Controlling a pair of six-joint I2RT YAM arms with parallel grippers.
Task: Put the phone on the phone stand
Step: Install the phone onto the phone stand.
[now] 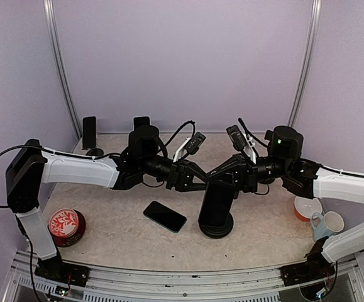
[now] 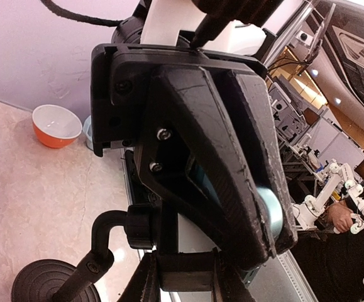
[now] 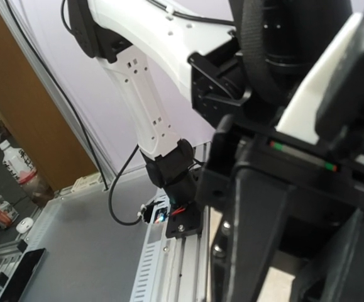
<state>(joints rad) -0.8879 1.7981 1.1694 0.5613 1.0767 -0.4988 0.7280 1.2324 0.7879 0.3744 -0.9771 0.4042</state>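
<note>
Left end effector [image 1: 202, 180] pinches phone [image 1: 216, 204] at top edge, prob. steadying it on stand [image 1: 217, 230]; right end effector [image 1: 224, 178], clenched on phone's top edge, braces from 3 o'clock.

Centre of the table [image 1: 115, 211] is blocked: my left claw [image 1: 202, 179] and my right claw [image 1: 227, 175] converge over the stand [image 1: 216, 229], with the upright phone [image 1: 215, 204] beneath them. A second phone [image 1: 165, 216] lies flat just left of the stand's base. A red tin [image 1: 65, 225] holds the near left corner; a bowl [image 1: 307, 206] and a mug [image 1: 328, 223] crowd the near right. I find passable bare table between the red tin and the second phone.
</note>
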